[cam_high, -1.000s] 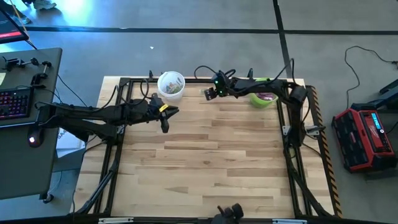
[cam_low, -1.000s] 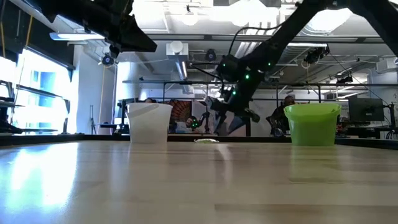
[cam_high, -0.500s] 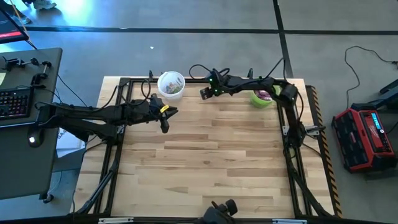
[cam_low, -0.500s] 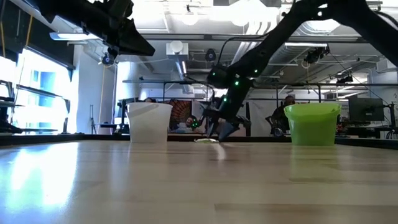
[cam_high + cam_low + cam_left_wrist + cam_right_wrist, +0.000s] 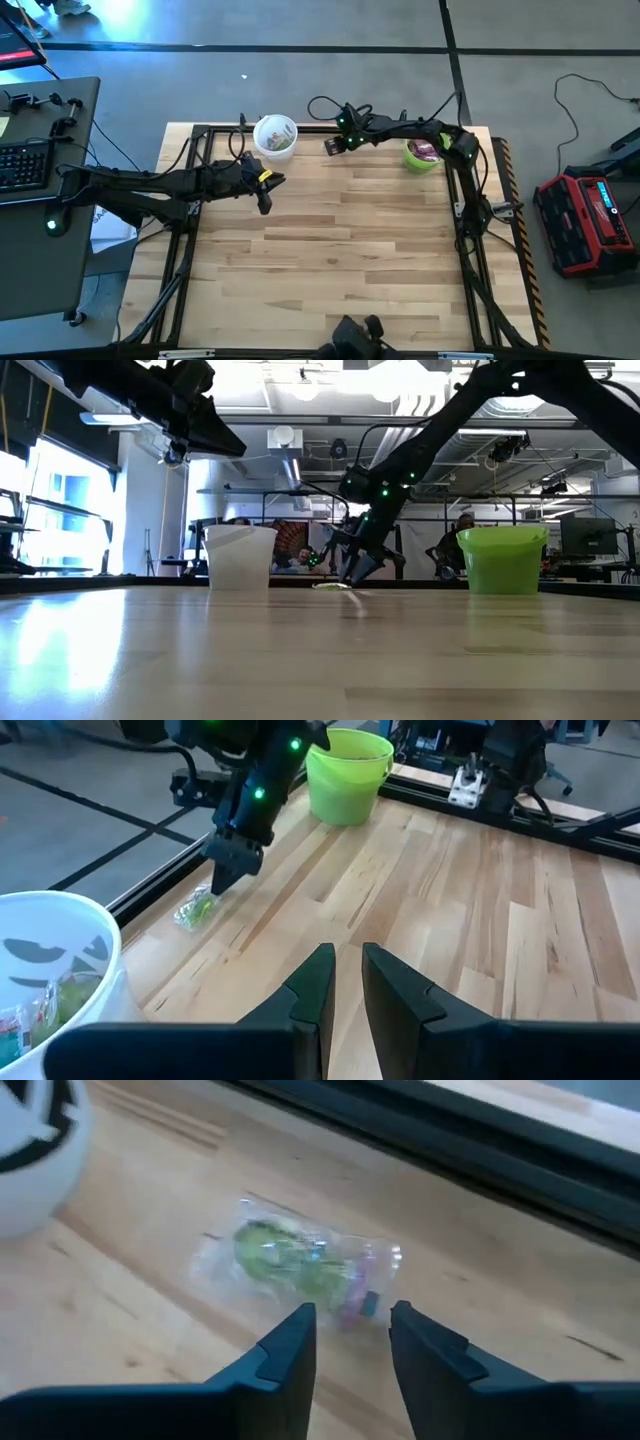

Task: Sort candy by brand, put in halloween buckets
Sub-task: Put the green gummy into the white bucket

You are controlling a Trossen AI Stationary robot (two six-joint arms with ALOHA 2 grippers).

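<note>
A clear-wrapped green candy [image 5: 300, 1260] lies flat on the wooden table near its far edge, between the white bucket [image 5: 275, 135] and the lime green bucket [image 5: 424, 155]. My right gripper [image 5: 350, 1325] slants down at the candy [image 5: 195, 908], open, its fingertips on either side of one twisted wrapper end. The white bucket holds small clear-wrapped pieces and the green one holds magenta packets. My left gripper [image 5: 348, 965] hangs above the table just in front of the white bucket [image 5: 50, 970]. It is open by a narrow gap, with nothing between its fingers. My right gripper comes down at a slant from the table's right, with the candy's twisted wrapper end [image 5: 362, 1292] just beyond the gap between its fingertips. I cannot tell whether the fingers touch it. The candy lies flat on the table.
A black metal frame rail [image 5: 310, 128] runs along the table's far edge, right behind the candy. Frame rails also line the left and right edges. The wide middle and near part of the tabletop [image 5: 330, 260] is bare wood.
My right gripper has moved toward the table's left along the far edge and sunk down to the candy, tipping more steeply. The candy and both buckets have stayed where they were.
</note>
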